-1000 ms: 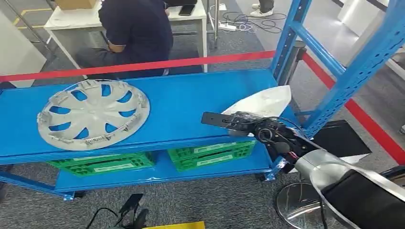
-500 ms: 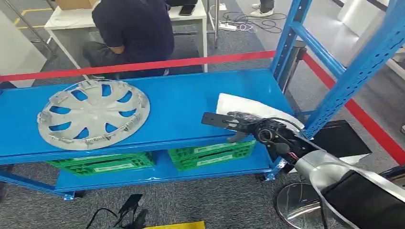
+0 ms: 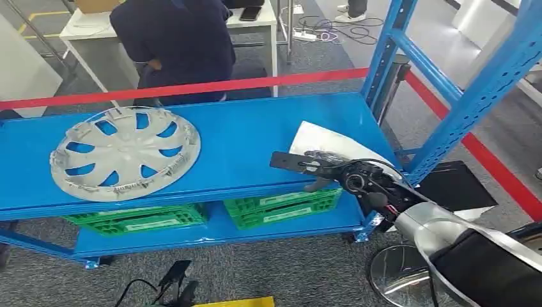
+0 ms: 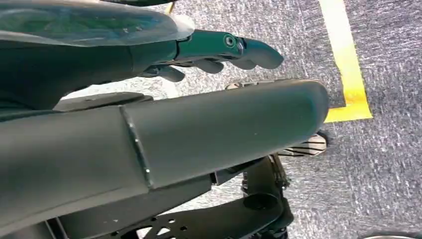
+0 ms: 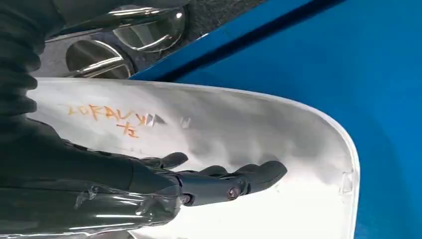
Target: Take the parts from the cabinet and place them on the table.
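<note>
The hubcap [image 3: 125, 153] at nine o'clock looks like matt silver-grey plastic. The white panel [image 5: 278, 149] under the right hand [image 5: 219, 181] is smooth, satin painted plastic with orange scrawl. The shelf [image 3: 255, 137] is smooth blue painted metal; the crates [image 3: 281, 206] below are green plastic. The floor [image 4: 388, 59] is rough grey carpet.

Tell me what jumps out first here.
The silver hubcap lies flat on the left of the blue table. At the table's right end sits a white panel, orange handwriting on it in the right wrist view, with the right robot hand over its near edge. A red barrier tape crosses behind the table, a seated person beyond it.
</note>
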`<state>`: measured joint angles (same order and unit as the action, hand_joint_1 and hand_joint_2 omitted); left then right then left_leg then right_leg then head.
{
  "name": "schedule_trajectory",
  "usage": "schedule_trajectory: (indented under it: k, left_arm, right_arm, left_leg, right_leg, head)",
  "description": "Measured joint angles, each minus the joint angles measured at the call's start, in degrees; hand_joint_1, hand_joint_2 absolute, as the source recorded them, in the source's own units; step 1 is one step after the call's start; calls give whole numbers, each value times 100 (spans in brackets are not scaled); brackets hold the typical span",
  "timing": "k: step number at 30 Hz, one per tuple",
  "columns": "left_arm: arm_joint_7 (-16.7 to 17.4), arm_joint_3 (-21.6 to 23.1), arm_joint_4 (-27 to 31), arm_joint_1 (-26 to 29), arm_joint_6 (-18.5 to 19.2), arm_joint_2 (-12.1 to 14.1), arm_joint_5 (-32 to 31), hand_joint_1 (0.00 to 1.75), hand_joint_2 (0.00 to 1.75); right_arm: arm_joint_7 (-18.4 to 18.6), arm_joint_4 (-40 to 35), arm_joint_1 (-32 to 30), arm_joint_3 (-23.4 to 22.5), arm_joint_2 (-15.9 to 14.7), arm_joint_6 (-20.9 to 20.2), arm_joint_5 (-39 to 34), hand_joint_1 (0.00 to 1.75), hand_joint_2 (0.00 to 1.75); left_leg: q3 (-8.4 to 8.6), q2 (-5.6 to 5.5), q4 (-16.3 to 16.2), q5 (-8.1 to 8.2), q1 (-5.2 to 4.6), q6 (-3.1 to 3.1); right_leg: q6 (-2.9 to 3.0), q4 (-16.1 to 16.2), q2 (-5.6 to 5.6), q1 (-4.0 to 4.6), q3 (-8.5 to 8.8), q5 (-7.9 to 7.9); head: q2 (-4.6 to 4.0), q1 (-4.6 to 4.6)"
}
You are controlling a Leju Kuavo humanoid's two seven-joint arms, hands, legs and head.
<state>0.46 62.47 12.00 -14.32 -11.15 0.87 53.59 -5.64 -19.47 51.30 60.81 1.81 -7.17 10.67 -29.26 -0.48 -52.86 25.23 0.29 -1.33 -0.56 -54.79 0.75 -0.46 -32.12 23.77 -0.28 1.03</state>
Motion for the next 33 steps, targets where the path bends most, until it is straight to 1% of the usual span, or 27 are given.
schedule_trajectory:
  k: [16, 17, 18, 23, 24, 33]
  left_arm:
    - [0, 0, 0, 2, 24, 0, 0, 0, 0]
    - [0, 0, 0, 2, 24, 0, -2, 0, 0]
    - [0, 0, 0, 2, 24, 0, -2, 0, 0]
    - [0, 0, 0, 1, 24, 0, 0, 0, 0]
    - [0, 0, 0, 1, 24, 0, -2, 0, 0]
    - [0, 0, 0, 2, 24, 0, 0, 0, 0]
  right_arm:
    - [-2, 2, -12, 0, 0, 7, 0, 0, 175]
    - [-2, 2, -16, 0, 0, 7, 0, 23, 175]
    - [-2, 2, -18, 0, 0, 7, 0, 154, 175]
    - [-15, 2, -23, 0, 0, 7, 0, 154, 175]
    - [-24, 2, -20, 0, 2, 13, 0, 175, 175]
    - [-33, 2, -27, -4, 0, 13, -2, 175, 175]
  left_leg:
    - [0, 0, 0, 0, 0, 0]
    - [0, 0, 0, 0, 0, 0]
    - [0, 0, 0, 0, 0, 0]
    - [0, 0, 0, 0, 0, 0]
    - [1, 0, 0, 0, 0, 0]
    - [0, 0, 0, 0, 0, 0]
  right_leg:
    - [0, 0, 0, 0, 0, 0]
    - [0, 0, 0, 0, 0, 0]
    - [0, 0, 0, 0, 0, 0]
    - [0, 0, 0, 0, 0, 0]
    - [0, 0, 0, 0, 0, 0]
    - [0, 0, 0, 0, 1, 0]
  head:
    - [0, 2]
    - [0, 0]
    - [0, 2]
    - [0, 0]
    - [0, 0]
    - [0, 0]
